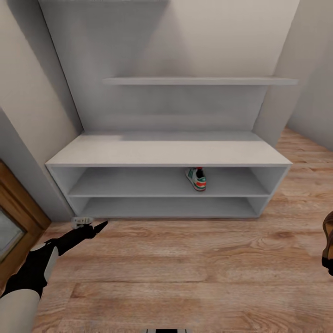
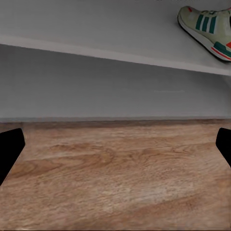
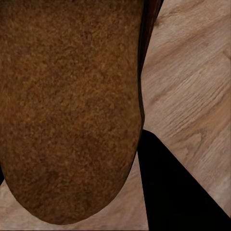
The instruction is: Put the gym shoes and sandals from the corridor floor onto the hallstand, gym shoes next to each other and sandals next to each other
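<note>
One gym shoe [image 1: 196, 179] lies on the upper open shelf of the white hallstand [image 1: 166, 152], right of its middle, and appears again as the gym shoe [image 2: 207, 26] in the left wrist view. My left gripper [image 1: 98, 226] hovers low over the corridor floor [image 1: 185, 268] by the rack's left front corner. It is open [image 2: 115, 154], with bare planks between its fingers. At the right edge, a brown sandal [image 1: 329, 238] hangs above the floor. Its sole [image 3: 67, 106] presses against a black finger [image 3: 178, 192] of my right gripper [image 1: 329, 266], which is shut on it.
A thin white wall shelf [image 1: 199, 81] runs above the rack. A wooden door frame [image 1: 18, 208] stands at the left, close to my left arm. A grey wall closes in on the left side of the rack.
</note>
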Motion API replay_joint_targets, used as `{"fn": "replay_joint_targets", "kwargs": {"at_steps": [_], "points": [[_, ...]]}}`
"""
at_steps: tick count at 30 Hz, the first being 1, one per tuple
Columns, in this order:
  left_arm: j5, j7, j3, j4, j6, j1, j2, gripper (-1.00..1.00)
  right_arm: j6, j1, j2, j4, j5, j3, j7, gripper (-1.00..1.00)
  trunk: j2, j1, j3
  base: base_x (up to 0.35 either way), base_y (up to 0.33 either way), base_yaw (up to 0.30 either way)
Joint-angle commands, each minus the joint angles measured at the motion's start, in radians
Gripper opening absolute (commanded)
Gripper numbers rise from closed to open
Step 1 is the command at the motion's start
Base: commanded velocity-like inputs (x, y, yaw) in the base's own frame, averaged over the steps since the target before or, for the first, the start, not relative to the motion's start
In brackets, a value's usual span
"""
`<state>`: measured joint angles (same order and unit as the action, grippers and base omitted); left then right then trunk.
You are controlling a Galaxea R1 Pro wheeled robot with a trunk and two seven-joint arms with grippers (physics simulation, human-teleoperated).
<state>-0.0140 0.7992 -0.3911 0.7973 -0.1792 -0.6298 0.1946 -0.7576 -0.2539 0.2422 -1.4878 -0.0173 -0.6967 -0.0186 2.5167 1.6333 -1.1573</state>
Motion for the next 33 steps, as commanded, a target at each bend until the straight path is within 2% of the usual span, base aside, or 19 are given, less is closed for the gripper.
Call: {"fn": "replay_joint_targets", "kwargs": {"at_steps": [1, 21, 27, 33], "points": [[-0.001, 0.006, -0.003, 0.000, -0.008, -0.001, -0.001, 1.00, -0.006, -0.001, 0.000, -0.002, -0.004, -0.001, 0.002, -1.00, 0.000, 0.000, -0.001, -0.073, 0.296, 0.000], [-0.001, 0.003, -0.003, 0.000, -0.009, -0.001, -0.006, 1.00, -0.006, -0.001, 0.000, -0.002, -0.004, 0.000, 0.002, -1.00, 0.000, 0.000, -0.001, -0.010, 0.322, 0.000], [-0.003, 0.002, -0.003, 0.000, -0.009, -0.001, -0.017, 1.00, -0.006, -0.001, 0.000, -0.002, -0.004, 0.000, 0.002, -1.00, 0.000, 0.000, -0.001, -0.174, 0.279, 0.023], [-0.003, 0.003, -0.003, 0.000, -0.010, -0.001, -0.018, 1.00, -0.006, -0.001, 0.000, -0.002, -0.004, 0.000, 0.002, -1.00, 0.000, 0.000, -0.001, -0.200, 0.202, 0.233]]}}
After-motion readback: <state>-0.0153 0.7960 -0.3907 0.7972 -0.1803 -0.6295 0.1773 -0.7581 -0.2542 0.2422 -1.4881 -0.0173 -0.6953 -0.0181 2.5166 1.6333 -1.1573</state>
